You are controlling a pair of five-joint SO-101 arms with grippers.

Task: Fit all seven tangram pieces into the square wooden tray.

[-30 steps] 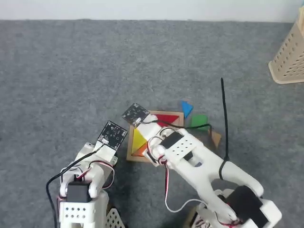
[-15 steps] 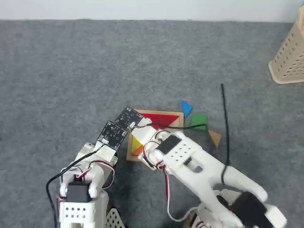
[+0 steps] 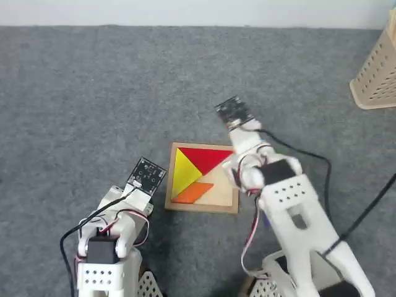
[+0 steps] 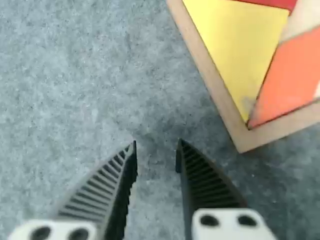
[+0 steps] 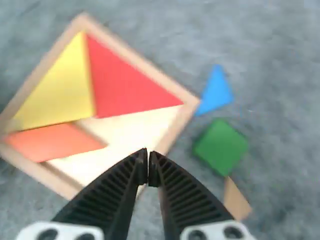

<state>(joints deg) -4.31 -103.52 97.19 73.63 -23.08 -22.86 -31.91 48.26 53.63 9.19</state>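
The tray (image 3: 201,209) sits mid-tabletop (image 3: 93,93). Inside it, the first large triangle (image 3: 181,173) lies along the left side, the second large triangle (image 3: 207,158) along the far side, and the parallelogram (image 3: 193,193) at the near-left corner. Off the tray's right side lie the small triangle (image 5: 216,92), the square (image 5: 220,146) and, nearest, a third piece (image 5: 235,200). The left end effector (image 4: 155,150) is just left of the tray's near-left corner.

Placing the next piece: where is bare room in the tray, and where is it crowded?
Bare wood in the tray lies between the red triangle, the orange piece and the rim. Crowded beside it: blue triangle, green square, tan piece.
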